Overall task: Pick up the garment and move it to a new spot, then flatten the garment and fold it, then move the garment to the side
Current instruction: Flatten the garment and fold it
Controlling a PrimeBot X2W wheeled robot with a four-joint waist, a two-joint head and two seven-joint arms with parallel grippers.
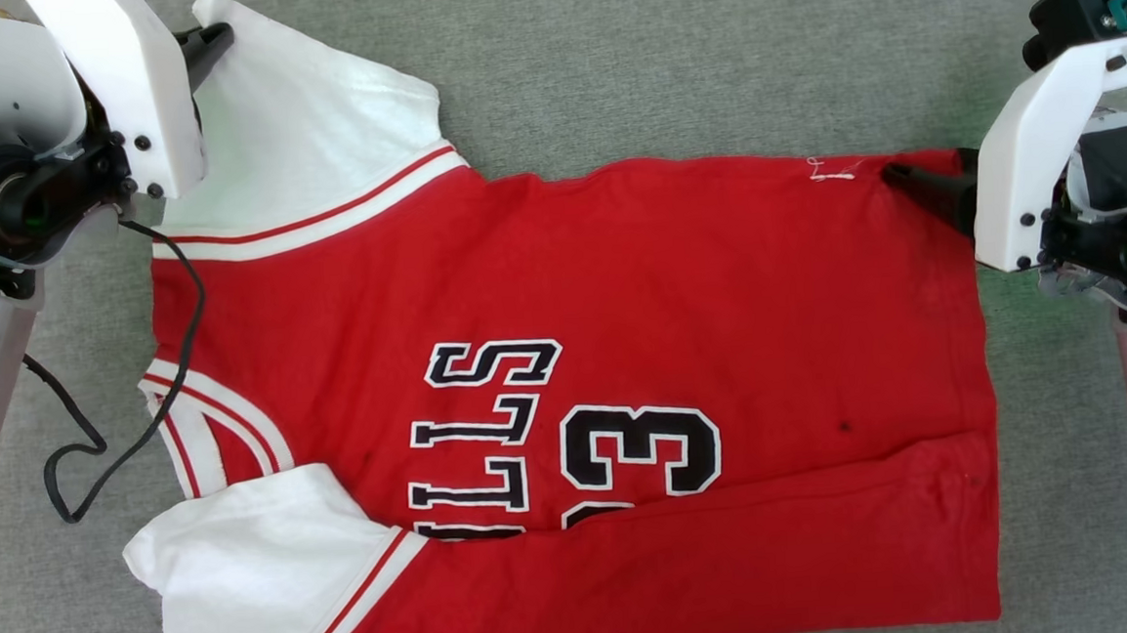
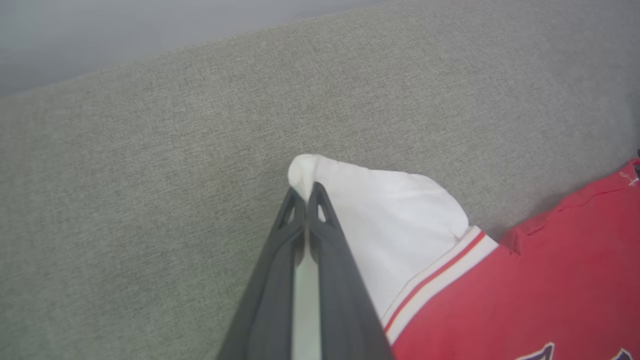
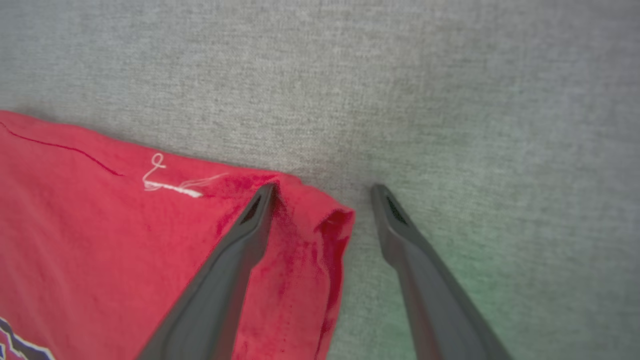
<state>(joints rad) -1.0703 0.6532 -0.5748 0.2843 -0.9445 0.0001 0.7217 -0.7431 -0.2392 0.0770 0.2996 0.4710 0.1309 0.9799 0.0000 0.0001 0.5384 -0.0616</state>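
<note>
The garment [image 1: 679,280], a red jersey with white sleeves, lies spread on the grey cloth surface, collar to the left and hem to the right. Its near edge is folded up over the lower part of the black letters and the number [image 1: 642,449]. My left gripper [image 1: 214,39] is at the far left, shut on the tip of the far white sleeve [image 2: 380,220]; its fingers [image 2: 320,235] press together on the cloth. My right gripper [image 3: 322,187] stands open astride the far hem corner [image 3: 330,225], with one finger [image 3: 250,225] on the red cloth and the other on the grey surface.
A black cable [image 1: 92,453] loops from my left arm over the garment's collar side onto the grey surface [image 1: 665,56]. A loose white thread [image 3: 170,185] lies on the red cloth near my right gripper. A pale band [image 2: 100,40] runs beyond the surface's far edge.
</note>
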